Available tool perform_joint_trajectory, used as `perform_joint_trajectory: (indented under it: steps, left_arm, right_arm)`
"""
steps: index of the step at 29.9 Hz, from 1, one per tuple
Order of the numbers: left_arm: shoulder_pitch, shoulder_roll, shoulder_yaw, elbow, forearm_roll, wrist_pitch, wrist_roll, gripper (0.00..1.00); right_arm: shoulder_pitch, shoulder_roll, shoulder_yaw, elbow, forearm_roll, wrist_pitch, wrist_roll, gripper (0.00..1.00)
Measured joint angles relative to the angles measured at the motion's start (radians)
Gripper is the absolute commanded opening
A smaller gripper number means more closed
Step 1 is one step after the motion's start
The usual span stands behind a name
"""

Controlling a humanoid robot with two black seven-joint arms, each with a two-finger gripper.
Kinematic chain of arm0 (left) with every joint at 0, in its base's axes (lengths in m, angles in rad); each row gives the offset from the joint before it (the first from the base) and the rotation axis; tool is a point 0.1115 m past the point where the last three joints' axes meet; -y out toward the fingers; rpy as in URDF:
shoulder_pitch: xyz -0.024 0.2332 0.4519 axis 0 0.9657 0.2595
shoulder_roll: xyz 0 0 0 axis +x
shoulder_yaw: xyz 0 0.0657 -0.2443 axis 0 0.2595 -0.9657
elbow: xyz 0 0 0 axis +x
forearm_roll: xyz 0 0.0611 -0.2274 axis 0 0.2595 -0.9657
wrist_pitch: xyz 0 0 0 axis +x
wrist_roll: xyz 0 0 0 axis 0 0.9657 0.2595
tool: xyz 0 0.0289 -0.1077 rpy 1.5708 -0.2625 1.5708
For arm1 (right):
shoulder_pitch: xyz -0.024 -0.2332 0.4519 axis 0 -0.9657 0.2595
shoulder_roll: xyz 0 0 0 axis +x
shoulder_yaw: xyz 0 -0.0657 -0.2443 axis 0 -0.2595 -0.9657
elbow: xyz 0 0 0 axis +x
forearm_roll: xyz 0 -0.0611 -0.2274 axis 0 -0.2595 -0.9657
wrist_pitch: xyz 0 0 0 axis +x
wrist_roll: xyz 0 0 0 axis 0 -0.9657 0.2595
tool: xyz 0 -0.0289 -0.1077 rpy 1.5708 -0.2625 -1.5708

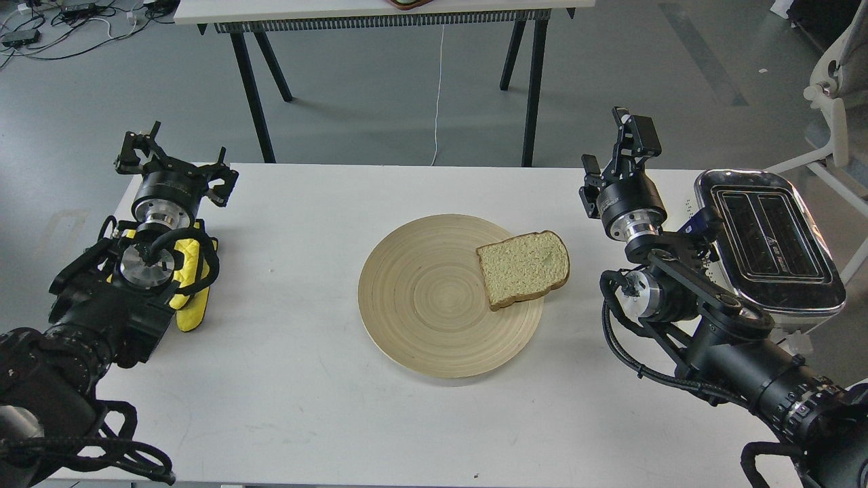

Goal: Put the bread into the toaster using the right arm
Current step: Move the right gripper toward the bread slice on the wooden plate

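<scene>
The bread lies flat on the right side of a round wooden plate in the middle of the white table. The toaster stands at the table's right edge, its two black slots facing up and empty. My right gripper is open and empty, raised between the bread and the toaster, above the table's far right part. My left gripper is open and empty at the table's far left corner.
A yellow piece sits under my left arm on the table. A second table with black legs stands on the floor behind. A white chair stands at the far right.
</scene>
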Motion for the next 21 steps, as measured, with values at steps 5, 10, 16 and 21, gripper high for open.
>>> perform_joint_trajectory:
  steps: [5,10,16,21]
  left_arm:
    - [0.000,0.000,0.000,0.000,0.000,0.000,0.000,1.00]
    - [0.000,0.000,0.000,0.000,0.000,0.000,0.000,1.00]
    - [0.000,0.000,0.000,0.000,0.000,0.000,0.000,1.00]
    - [0.000,0.000,0.000,0.000,0.000,0.000,0.000,1.00]
  right_arm:
    - [0.015,-0.011,-0.059,0.011,-0.126,-0.156,0.000,0.97]
    - [0.013,-0.032,-0.219,0.013,-0.219,-0.227,0.000,0.97]
    - [-0.003,-0.034,-0.329,0.011,-0.224,-0.230,0.000,0.97]
    - [-0.028,-0.035,-0.331,0.011,-0.220,-0.231,0.000,0.97]
